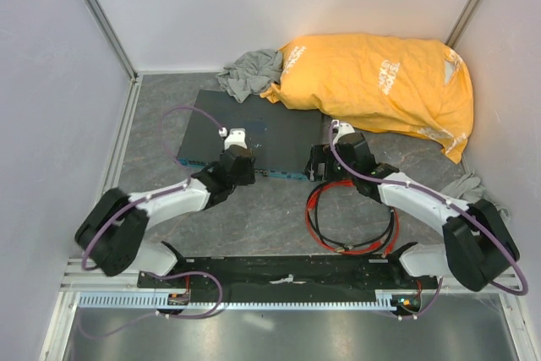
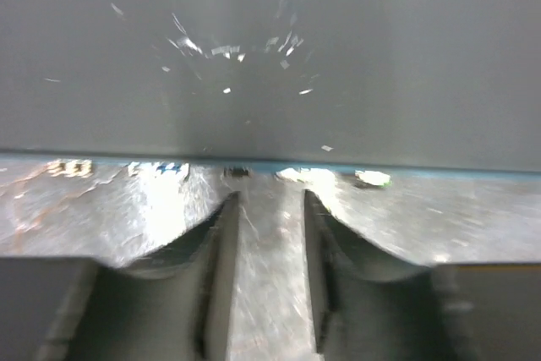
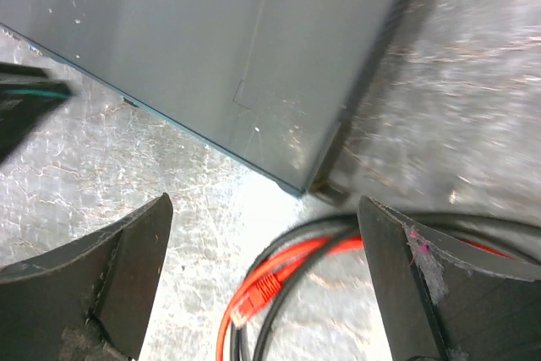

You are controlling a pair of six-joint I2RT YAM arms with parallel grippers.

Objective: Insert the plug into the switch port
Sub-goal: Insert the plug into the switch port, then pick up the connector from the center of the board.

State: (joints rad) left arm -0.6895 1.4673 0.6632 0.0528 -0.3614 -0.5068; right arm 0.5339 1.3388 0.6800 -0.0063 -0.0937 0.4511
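Observation:
The dark grey switch box (image 1: 249,134) lies flat mid-table, its blue-green front edge (image 1: 254,172) facing the arms. My left gripper (image 1: 239,168) sits at that edge. In the left wrist view its fingers (image 2: 218,243) stand a little apart with nothing between them, and the edge (image 2: 254,166) is blurred, so no single port can be told. My right gripper (image 1: 325,163) is wide open and empty by the box's right front corner (image 3: 300,185). The red plug (image 3: 256,291) lies on the table below the gripper (image 3: 262,209), on its red cable (image 1: 325,200), coiled with black cables.
A yellow bag (image 1: 380,82) and a grey cloth (image 1: 249,72) lie behind the box. Another grey cloth (image 1: 469,185) lies at the right wall. The cable coil (image 1: 351,221) lies in front of the right arm. Walls close in the left, back and right.

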